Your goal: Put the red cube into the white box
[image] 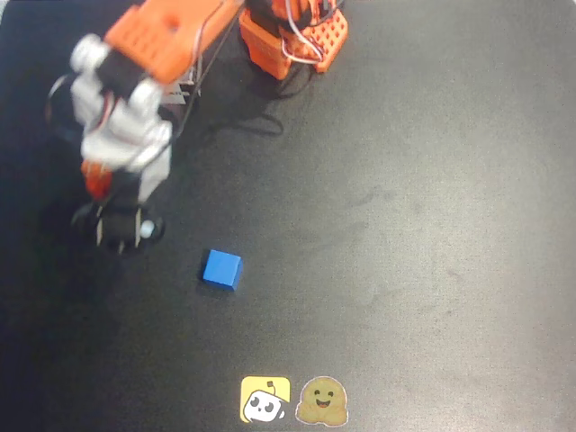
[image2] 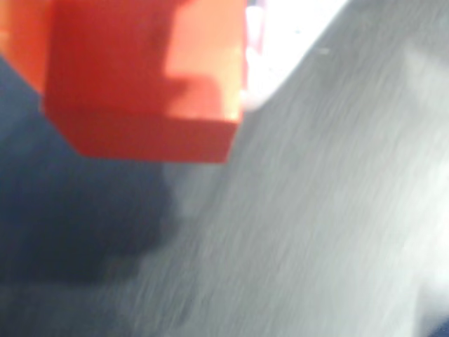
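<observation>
Over the left side of the black bench (image: 405, 225), overhead view: orange-and-white arm (image: 135, 81) reaches down from the orange base (image: 292, 40) at the top edge. Claw (image: 117, 225) points at the bench near the left edge; dark fingertips low over the surface. Blue cube (image: 221, 269) sits on the bench, right of and a little below the claw, apart from it. Two stickers at the bottom edge: a yellow one (image: 265, 400) and a brown smiling one (image: 322, 401), side by side.

Wrist view, blurred: red cube (image2: 144, 84) fills the upper left, very close to the lens, grey bench surface below and to its right. Claw appears clamped on the red cube, though the fingers themselves cannot be made out.
</observation>
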Controlling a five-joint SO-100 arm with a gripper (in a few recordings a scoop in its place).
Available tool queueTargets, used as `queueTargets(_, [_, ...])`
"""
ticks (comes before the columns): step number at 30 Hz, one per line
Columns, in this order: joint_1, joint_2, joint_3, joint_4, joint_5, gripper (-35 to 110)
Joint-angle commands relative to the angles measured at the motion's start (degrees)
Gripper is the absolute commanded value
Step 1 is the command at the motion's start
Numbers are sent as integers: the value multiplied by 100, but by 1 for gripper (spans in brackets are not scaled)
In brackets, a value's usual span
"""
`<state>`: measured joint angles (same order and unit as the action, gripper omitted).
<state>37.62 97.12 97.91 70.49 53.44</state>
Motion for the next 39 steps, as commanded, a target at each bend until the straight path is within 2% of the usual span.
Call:
queueTargets(1, [193, 967, 562, -79, 70, 0])
queueTargets(11, [826, 3252, 2496, -97, -26, 0])
queueTargets(26, [2057, 4737, 3753, 79, -606, 0])
queueTargets(33, [2531, 4983, 4043, 413, -747, 0])
queueTargets(39, [2646, 6601, 4693, 1002, -624, 0])
